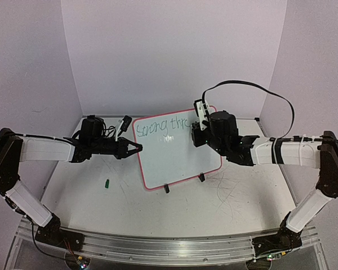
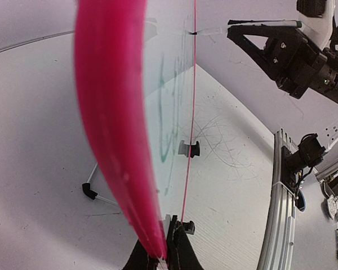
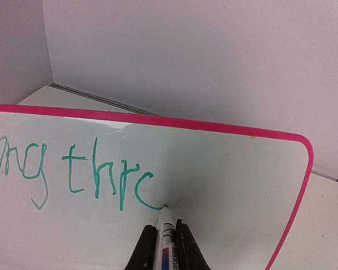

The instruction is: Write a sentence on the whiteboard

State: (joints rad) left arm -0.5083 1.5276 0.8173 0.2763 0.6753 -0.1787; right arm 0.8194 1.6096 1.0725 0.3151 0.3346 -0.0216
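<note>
The whiteboard (image 1: 177,160), white with a pink-red rim, stands tilted on the table's middle. My left gripper (image 1: 136,148) is shut on its left rim; the left wrist view shows the pink rim (image 2: 115,124) running edge-on into the closed jaws of that gripper (image 2: 168,239). The sentence (image 3: 73,171) reads "Strong thr" in green, followed by an unfinished curved stroke. My right gripper (image 3: 166,225) is shut on a white marker (image 3: 167,242), whose tip touches the board at the end of that curve. Seen from above, the right gripper (image 1: 198,132) hangs over the board's upper right.
A small green marker cap (image 1: 107,182) lies on the table left of the board. Two black clip feet (image 1: 167,188) (image 1: 201,177) hold the board's near edge. Grey scribbles (image 1: 228,183) mark the tabletop. White walls close in the back and sides.
</note>
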